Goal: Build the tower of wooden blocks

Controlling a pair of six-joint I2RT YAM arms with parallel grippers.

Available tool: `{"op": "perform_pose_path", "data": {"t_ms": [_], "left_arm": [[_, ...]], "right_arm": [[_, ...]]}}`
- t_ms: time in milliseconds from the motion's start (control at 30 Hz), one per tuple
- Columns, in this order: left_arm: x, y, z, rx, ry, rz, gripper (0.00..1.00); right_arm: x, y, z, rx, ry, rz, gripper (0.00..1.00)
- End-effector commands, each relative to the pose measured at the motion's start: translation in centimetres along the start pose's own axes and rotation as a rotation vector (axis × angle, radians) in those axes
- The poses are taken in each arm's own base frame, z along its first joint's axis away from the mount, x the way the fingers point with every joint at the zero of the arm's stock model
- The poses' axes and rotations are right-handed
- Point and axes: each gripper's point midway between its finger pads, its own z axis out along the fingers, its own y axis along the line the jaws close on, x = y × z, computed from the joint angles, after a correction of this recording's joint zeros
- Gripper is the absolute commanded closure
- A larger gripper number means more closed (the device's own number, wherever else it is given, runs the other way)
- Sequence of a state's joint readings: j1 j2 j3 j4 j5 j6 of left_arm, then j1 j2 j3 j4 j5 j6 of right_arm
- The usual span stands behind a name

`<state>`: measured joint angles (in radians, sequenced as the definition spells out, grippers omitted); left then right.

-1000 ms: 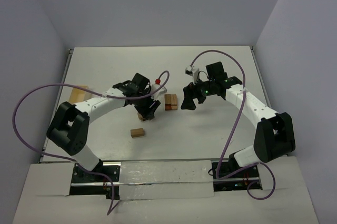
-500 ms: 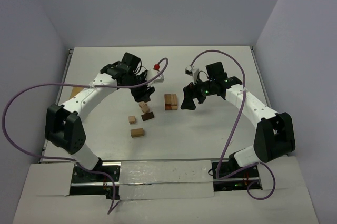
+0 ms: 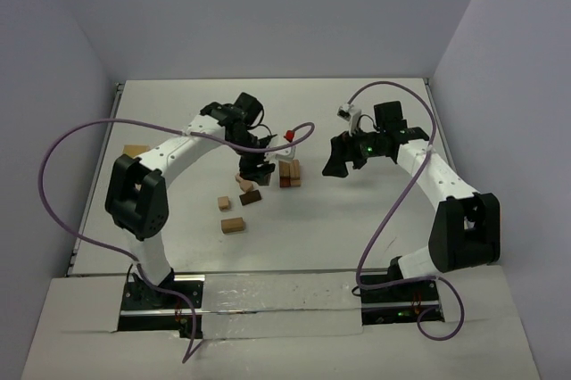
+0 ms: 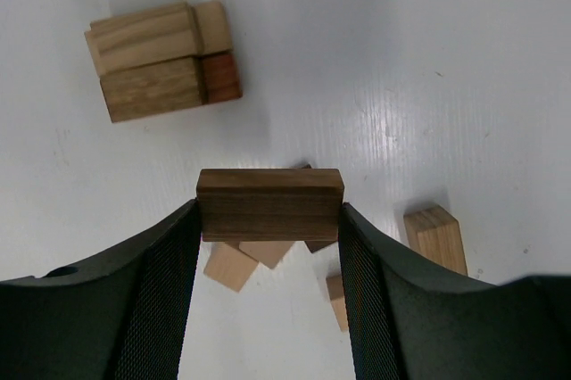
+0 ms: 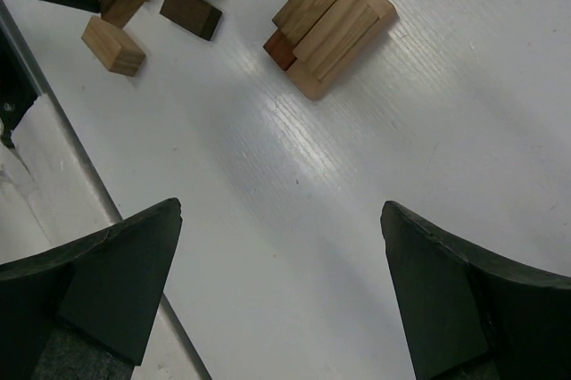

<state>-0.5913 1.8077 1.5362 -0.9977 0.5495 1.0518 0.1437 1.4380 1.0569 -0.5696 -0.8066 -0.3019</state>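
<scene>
The tower [image 3: 289, 172] is a low stack with a reddish-brown brick beneath tan ones; it also shows in the left wrist view [image 4: 161, 59] and the right wrist view [image 5: 330, 28]. My left gripper [image 3: 255, 169] is shut on a dark brown block [image 4: 269, 204] and holds it above the table just left of the tower. Loose wood blocks [image 3: 245, 185] lie below and near it, one tan block [image 3: 233, 225] nearer me. My right gripper [image 3: 337, 159] is open and empty, right of the tower, its fingers [image 5: 116, 273] spread wide above bare table.
A pale wooden box [image 3: 136, 151] lies at the table's left edge. A small white and red part [image 3: 287, 137] sits on my left arm's wrist. Purple cables arc over both arms. Walls close the table behind and at the sides.
My left gripper rose from the loose blocks with the dark brown block and moved right, toward the tower. My right gripper drew back to the right, away from the tower.
</scene>
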Motion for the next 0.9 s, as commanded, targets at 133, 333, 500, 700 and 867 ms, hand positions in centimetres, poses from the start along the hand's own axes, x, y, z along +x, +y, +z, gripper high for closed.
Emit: {"op": "perform_pose_path", "data": {"t_ms": [133,333,500,700,867], "left_arm": [[-3.1,2.5,1.8,-0.009,-0.043,0.010,0.73],[-3.4,4.9,3.5,-0.052,0.007,-0.024,0.69],[-4.1,6.6,4.2,-0.076,0.022,-0.065,0.68],[-4.7,7.9,5.0,-0.091,0.035,-0.114,0.66],[-3.9,8.0,5.4,-0.102,0.075,-0.142,0.66]], "right_arm": [[-0.2,-1.7,-1.7,0.043,-0.026,0.034,0.00],[0.1,-3.5,-2.9,0.097,-0.013,0.067,0.00],[0.4,-5.4,-4.7,0.161,-0.029,0.137,0.00],[0.2,-6.1,-6.1,0.216,-0.043,0.162,0.00],[-0.1,-6.3,-7.0,0.251,-0.063,0.157,0.00]]}}
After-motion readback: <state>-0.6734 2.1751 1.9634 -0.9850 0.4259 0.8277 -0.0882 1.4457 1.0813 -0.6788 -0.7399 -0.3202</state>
